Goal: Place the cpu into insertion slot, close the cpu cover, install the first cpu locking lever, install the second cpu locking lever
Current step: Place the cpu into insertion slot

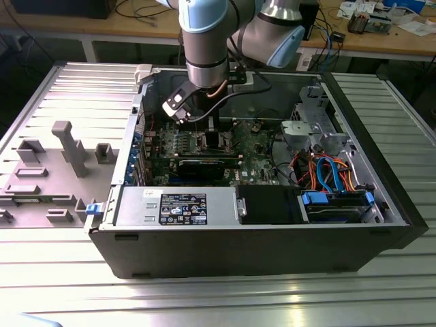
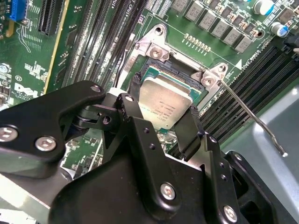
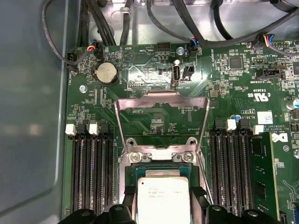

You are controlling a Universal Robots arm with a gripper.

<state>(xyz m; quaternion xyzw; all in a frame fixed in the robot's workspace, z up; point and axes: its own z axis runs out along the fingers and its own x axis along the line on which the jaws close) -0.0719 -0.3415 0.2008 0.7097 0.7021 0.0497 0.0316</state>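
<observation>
This is a robotics lab or workshop. In the exterior view a ribbed metal table point(image 1: 272, 300) fills the lower frame, and an opened computer case point(image 1: 402, 225) sits on it at centre with its drives and wiring bare. Grey fixture blocks point(image 1: 68, 146) stand on the table at the left. A jointed robot arm point(image 1: 204, 34) reaches down into the case from the top centre. Along the top edge runs a wooden bench point(image 1: 102, 27), with loose cables point(image 1: 136, 10) at the upper left and small electronic parts point(image 1: 368, 20) at the upper right. In the first wrist view, a green circuit board point(image 3: 154, 116) lies bare inside the case.
</observation>
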